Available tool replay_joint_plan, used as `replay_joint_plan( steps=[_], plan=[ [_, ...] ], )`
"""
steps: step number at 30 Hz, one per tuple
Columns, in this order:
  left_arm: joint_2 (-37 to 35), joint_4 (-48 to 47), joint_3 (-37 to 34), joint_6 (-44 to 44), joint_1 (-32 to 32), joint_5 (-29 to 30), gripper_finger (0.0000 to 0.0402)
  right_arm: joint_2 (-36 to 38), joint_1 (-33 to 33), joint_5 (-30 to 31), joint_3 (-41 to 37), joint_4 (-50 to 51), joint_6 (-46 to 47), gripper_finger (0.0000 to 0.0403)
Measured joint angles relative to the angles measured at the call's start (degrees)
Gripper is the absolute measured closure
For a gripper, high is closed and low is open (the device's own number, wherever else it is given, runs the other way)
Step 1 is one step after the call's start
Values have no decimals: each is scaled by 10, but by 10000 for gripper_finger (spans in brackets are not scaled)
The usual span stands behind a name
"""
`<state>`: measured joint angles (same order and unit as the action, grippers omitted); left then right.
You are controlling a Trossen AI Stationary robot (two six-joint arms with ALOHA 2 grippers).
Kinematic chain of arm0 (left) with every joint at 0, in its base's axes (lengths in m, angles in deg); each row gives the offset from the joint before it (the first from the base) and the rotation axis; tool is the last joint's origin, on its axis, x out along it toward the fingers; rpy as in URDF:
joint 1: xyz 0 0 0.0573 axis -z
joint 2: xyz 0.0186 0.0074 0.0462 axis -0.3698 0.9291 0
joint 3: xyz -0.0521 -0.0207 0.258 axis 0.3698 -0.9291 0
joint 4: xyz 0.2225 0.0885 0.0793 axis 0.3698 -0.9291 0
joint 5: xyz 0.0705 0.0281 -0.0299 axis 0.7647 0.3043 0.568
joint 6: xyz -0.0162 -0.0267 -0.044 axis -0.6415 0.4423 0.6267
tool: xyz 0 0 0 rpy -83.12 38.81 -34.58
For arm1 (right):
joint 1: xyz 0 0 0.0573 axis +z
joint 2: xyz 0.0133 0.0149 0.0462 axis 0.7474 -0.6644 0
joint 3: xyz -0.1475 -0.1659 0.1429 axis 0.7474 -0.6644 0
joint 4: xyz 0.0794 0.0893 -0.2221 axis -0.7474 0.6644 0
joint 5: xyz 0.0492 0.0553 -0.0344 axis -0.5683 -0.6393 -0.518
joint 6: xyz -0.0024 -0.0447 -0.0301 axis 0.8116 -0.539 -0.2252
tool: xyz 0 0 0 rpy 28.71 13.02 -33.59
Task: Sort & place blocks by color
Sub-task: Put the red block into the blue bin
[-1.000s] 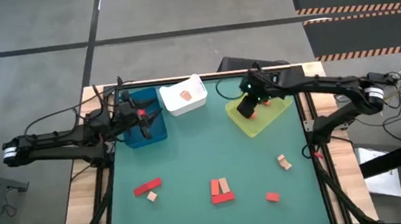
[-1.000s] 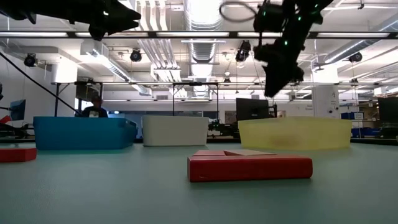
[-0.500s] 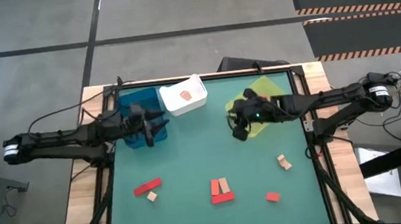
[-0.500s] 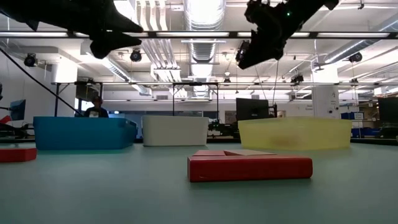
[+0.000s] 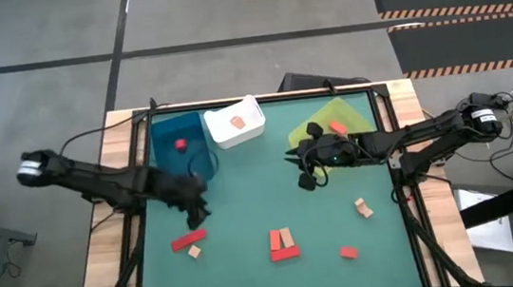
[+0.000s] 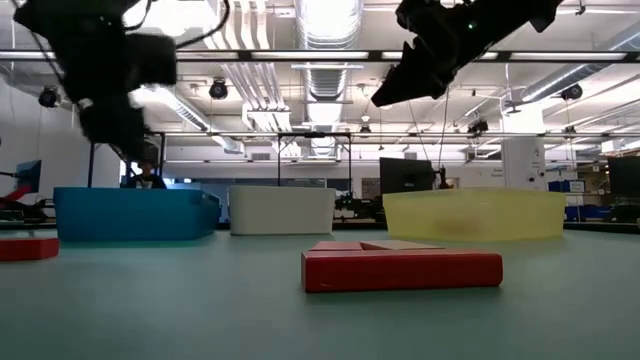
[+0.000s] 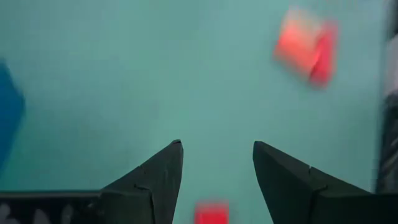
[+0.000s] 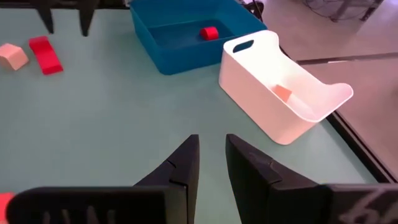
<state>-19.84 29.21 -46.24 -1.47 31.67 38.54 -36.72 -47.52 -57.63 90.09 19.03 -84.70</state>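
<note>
Blocks lie along the near half of the green surface, leaving bare room between them and the far bins; the red bar at near left lies slanted, long axis rising rightward. Left tool, empty, fingers spread, hovers just beyond it; right tool, fingers narrowly apart and empty, hangs beside the yellow bin.

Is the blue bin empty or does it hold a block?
Not empty: one red block lies inside the blue bin, seen from above and in the right wrist view.
</note>
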Motion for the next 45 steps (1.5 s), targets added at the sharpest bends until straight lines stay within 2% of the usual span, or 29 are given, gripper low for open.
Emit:
replay_joint_plan(
  steps=[5,13,20,39,45],
  plan=[
    [94,-118,36,-2,85,-20,221,0,0,0,-6,-6,-5,336],
    [187,-122,62,2,156,-20,221,0,0,0,-17,-14,-5,339],
    [222,-76,72,17,159,-8,221,0,0,0,-18,-14,-5,339],
    [282,-81,67,17,159,29,222,0,0,0,-20,-18,-4,339],
    [286,-89,69,17,159,29,261,0,0,0,-20,-18,-4,339]
  ],
)
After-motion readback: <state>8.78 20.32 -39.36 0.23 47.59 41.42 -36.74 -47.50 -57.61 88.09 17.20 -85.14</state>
